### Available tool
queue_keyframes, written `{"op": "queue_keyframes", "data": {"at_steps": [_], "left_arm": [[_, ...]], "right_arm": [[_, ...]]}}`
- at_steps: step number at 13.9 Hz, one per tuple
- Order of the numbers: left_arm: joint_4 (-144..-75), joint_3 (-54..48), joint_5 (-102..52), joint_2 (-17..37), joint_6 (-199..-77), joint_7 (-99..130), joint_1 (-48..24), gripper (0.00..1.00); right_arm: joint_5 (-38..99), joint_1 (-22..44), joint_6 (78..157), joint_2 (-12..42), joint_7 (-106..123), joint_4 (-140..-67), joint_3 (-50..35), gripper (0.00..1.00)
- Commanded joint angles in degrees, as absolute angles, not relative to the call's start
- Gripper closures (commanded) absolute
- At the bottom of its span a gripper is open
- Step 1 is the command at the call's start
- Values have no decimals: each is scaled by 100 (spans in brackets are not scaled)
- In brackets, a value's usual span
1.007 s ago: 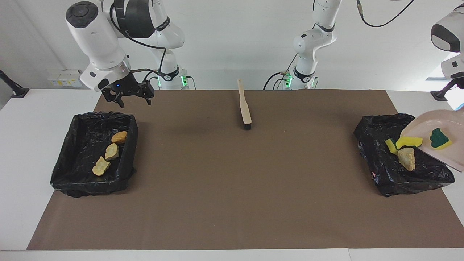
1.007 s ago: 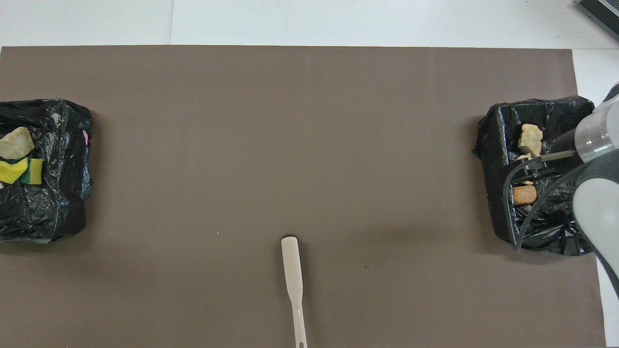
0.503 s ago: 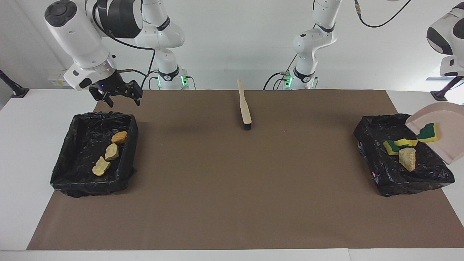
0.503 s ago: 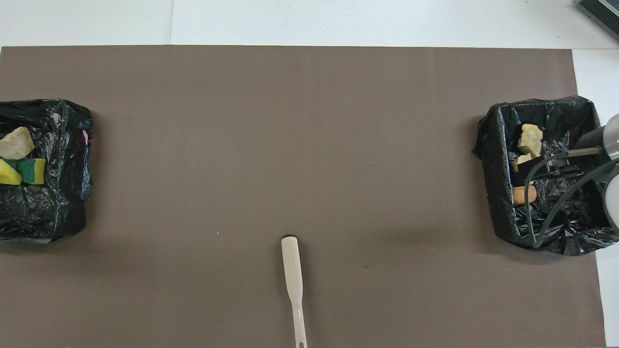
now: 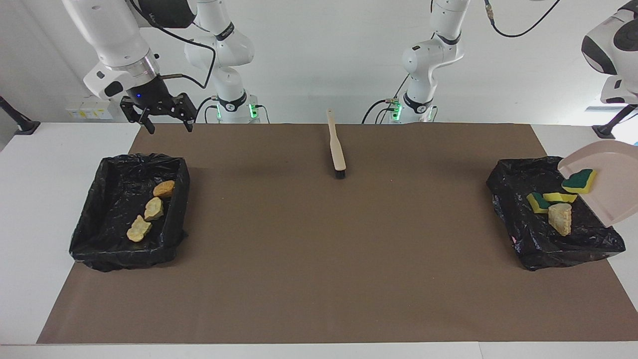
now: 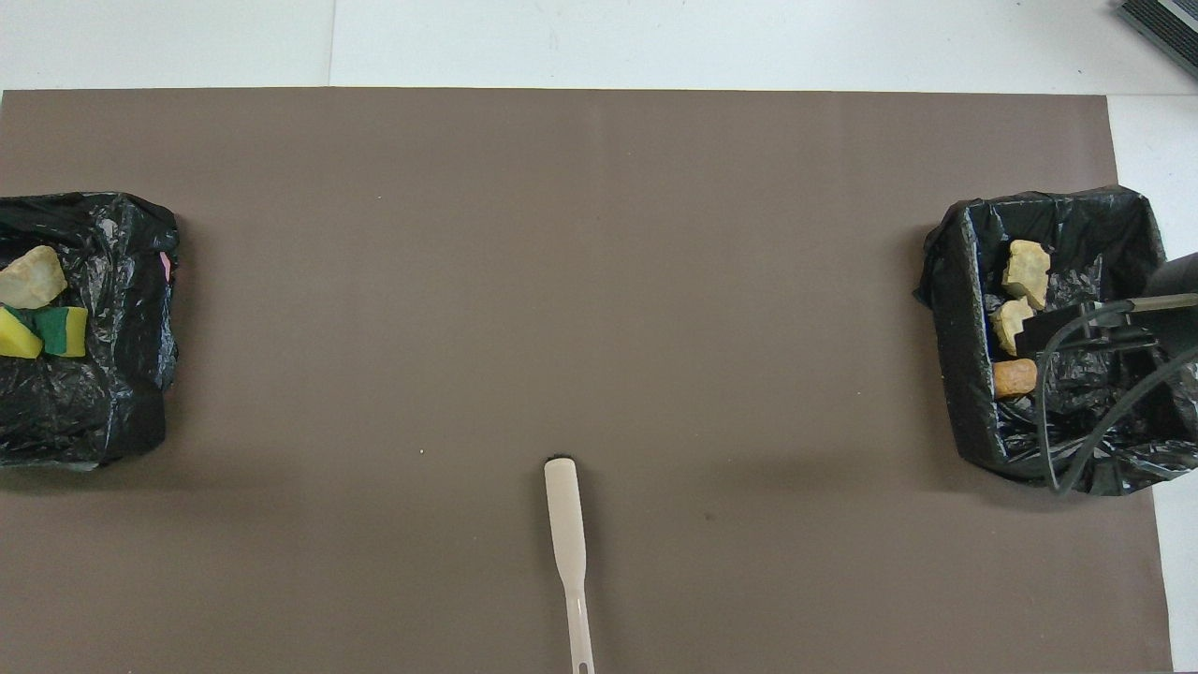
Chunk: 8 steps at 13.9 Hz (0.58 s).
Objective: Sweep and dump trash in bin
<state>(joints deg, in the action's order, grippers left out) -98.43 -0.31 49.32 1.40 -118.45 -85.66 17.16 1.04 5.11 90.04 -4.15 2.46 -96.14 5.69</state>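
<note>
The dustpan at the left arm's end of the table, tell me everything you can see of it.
The dustpan is a pale beige scoop that looks like smooth plastic. It is up in the air, tilted with its open lip down over the black-lined bin at the left arm's end of the table. Part of it runs out of the facing view, so its handle and whatever holds it are not visible. One yellow-and-green sponge piece lies on it near the lip. The overhead view does not show the dustpan.

The dustpan [image 5: 605,187] is running off the facing view's edge, its handle and the left tool holding it lying out of sight. In the overhead view, the picture's edge is cutting the brush [image 6: 569,552] handle.
</note>
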Motion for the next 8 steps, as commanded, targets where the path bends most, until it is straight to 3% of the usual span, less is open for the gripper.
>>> {"op": "queue_keyframes", "data": {"at_steps": [1,8], "left_arm": [[-9746,44,4930,150,-11786,-8322,1512,100],[-9826,44,5678,106,-11593,-8298,1266,100]], "right_arm": [[193,501,9017,-448,167,-9668,554,0],[202,431,9009,-448,176,-9668,571,0]]}}
